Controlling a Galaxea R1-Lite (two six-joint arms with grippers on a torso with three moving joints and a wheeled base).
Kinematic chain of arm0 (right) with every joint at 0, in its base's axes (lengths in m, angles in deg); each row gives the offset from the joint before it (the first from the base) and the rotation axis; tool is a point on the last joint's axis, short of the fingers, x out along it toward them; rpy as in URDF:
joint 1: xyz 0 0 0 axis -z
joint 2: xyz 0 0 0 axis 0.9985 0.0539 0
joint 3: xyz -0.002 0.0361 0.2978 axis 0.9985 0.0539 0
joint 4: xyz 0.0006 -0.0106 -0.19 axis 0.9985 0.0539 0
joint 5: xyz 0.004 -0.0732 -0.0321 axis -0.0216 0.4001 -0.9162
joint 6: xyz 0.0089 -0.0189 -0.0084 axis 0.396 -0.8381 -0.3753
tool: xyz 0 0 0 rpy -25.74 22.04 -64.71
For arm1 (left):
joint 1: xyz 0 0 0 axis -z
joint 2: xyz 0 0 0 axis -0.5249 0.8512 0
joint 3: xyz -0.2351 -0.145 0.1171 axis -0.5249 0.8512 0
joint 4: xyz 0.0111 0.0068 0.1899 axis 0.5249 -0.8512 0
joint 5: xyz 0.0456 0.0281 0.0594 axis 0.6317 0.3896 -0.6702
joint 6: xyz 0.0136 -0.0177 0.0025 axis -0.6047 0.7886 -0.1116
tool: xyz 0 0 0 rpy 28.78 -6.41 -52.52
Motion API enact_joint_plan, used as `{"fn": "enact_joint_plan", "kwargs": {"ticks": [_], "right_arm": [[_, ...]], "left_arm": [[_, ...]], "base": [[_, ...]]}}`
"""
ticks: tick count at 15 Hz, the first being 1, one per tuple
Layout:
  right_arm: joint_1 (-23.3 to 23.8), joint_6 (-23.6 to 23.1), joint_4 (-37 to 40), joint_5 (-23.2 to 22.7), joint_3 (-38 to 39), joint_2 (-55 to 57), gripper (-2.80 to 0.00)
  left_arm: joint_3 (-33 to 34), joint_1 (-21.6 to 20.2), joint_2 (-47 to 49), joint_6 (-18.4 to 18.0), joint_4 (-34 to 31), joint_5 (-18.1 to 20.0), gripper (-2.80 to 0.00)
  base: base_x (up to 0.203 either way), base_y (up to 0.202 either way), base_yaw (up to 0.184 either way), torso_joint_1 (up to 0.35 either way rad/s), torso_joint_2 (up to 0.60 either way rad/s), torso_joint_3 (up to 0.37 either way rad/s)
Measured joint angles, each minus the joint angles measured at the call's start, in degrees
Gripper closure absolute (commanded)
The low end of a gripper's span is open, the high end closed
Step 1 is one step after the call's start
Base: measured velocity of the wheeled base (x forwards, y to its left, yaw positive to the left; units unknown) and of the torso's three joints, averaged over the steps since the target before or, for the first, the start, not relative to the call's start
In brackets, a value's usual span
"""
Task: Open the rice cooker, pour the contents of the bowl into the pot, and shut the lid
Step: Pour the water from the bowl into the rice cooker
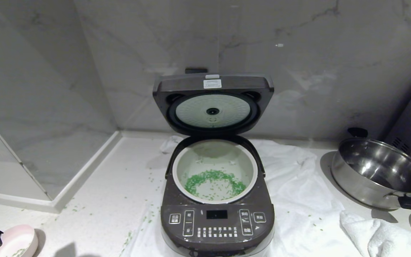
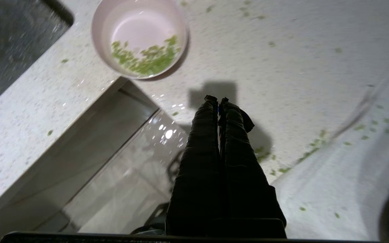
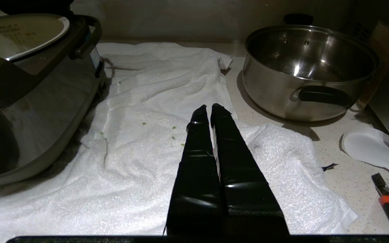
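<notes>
Above the bench (image 2: 282, 50), I am holding the left end effector (image 2: 217, 100) closed, empty; sweeping toward the lid (image 1: 212, 103) risks toppling the bowl (image 2: 139, 37).

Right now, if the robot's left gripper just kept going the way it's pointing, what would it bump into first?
Probably the bare speckled countertop: the shut left gripper slants down toward it. The pink bowl sits off to one side of that line, though depth is hard to judge.

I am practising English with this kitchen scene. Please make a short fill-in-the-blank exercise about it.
1. The lid of the rice cooker stands ____.
2. Most green bits lie inside the white ____.
3. The pink bowl rests on the ____.
4. The left gripper has its fingers ____.

Missing words: open; pot; counter; shut
</notes>
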Motion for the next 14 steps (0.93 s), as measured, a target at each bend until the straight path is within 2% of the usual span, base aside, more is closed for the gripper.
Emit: {"fn": "enact_joint_plan", "kwargs": {"ticks": [3, 6, 7, 11, 14], "right_arm": [[0.0, 0.0, 0.0, 0.0, 0.0, 0.0, 0.00], [0.0, 0.0, 0.0, 0.0, 0.0, 0.0, 0.00], [0.0, 0.0, 0.0, 0.0, 0.0, 0.0, 0.00], [0.0, 0.0, 0.0, 0.0, 0.0, 0.0, 0.00], [0.0, 0.0, 0.0, 0.0, 0.0, 0.0, 0.00]], "left_arm": [[-1.0, -8.4, 9.3, -4.5, 0.2, 1.7, 0.00], [-1.3, -15.8, 16.0, -10.9, 0.6, 6.8, 0.00], [-1.2, -17.3, 17.9, -12.1, 1.8, 7.7, 0.00], [-0.2, -21.2, 25.3, -13.2, 10.8, 7.9, 0.00], [0.0, -22.7, 28.4, -13.5, 12.4, 7.9, 0.00]], "base": [[0.000, 0.000, 0.000, 0.000, 0.00, 0.000], [0.000, 0.000, 0.000, 0.000, 0.00, 0.000], [0.000, 0.000, 0.000, 0.000, 0.00, 0.000], [0.000, 0.000, 0.000, 0.000, 0.00, 0.000], [0.000, 0.000, 0.000, 0.000, 0.00, 0.000]]}}
